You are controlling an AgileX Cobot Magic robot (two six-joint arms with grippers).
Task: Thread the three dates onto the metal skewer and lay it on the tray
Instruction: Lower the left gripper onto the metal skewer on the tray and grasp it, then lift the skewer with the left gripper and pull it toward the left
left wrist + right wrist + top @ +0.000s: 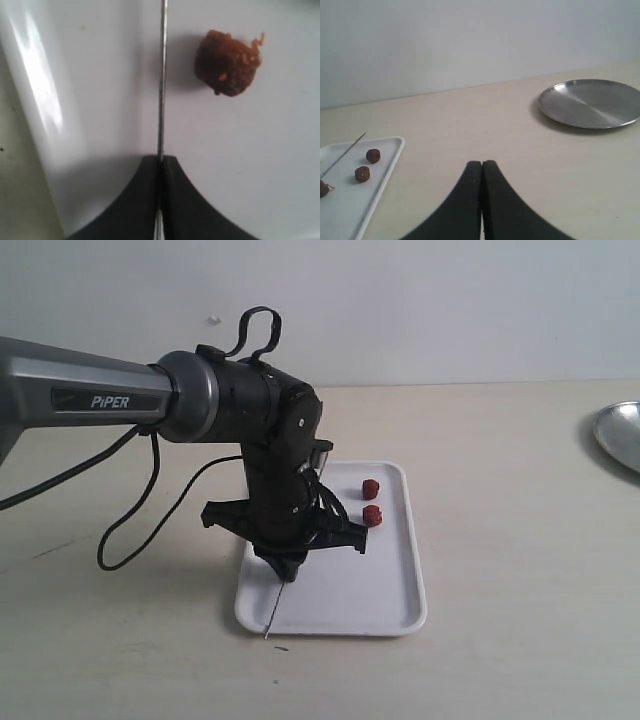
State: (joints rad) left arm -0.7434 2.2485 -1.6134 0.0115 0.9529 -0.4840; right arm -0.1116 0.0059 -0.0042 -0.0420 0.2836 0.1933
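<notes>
The white tray [350, 590] lies mid-table. My left gripper [287, 570] points down over its left part, shut on the thin metal skewer [275, 610], whose tip reaches past the tray's front rim. In the left wrist view the skewer [161, 85] runs out from between the closed fingers [175, 200], and one date [227, 62] lies loose on the tray [100, 100] beside it. Two more dates [370, 488] [372, 515] lie near the tray's right rim. The right wrist view shows all three dates [373, 155] [362, 173] [322, 188] and the skewer [342, 155]. My right gripper [481, 162] is shut and holds nothing.
A round silvery metal dish [622, 435] sits at the table's far right edge, also seen in the right wrist view as the dish [590, 102]. The left arm's black cable [130, 530] loops down over the table left of the tray.
</notes>
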